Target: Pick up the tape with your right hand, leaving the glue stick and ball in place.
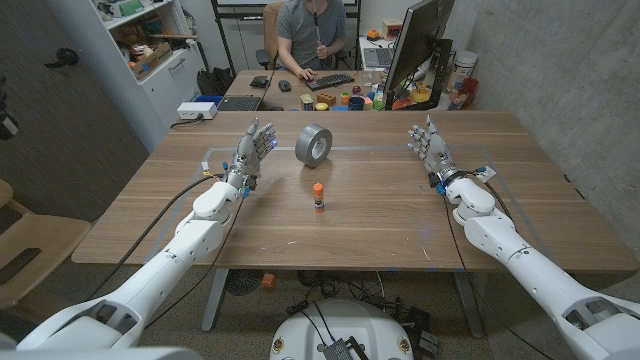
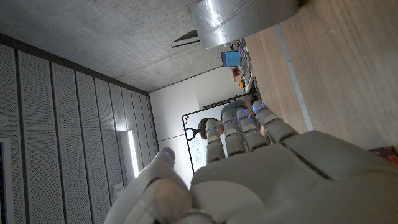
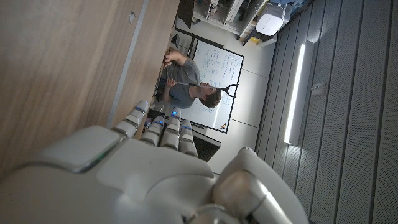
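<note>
We see the roll of grey tape [image 1: 314, 145] standing on its edge on the table [image 1: 380, 215], toward the far side and a bit left of centre. It sits just beside our left hand [image 1: 251, 150], apart from it, no contact. Our right hand [image 1: 430, 146] is well apart from the tape, across the table on the right, raised with fingers [image 1: 424, 133] spread and holding nothing. Left hand is the same: fingers up and apart, nothing held.

Glue stick [image 1: 318, 196] with an orange cap stands upright near the table's centre, nearer to us than the tape and apart from it, between the two arms.

Left wrist view: the palm of the left hand [image 2: 273, 168], with the tape [image 2: 245, 18] close beyond its fingertips [image 2: 245, 115]. Right wrist view: the right hand [image 3: 134, 174], fingers extended along the bare table [image 3: 74, 56].

Behind the table, a person [image 1: 312, 35] sits at a desk with a keyboard [image 1: 329, 81] and a monitor [image 1: 418, 45]; small colourful objects [image 1: 350, 100] lie on that desk.
</note>
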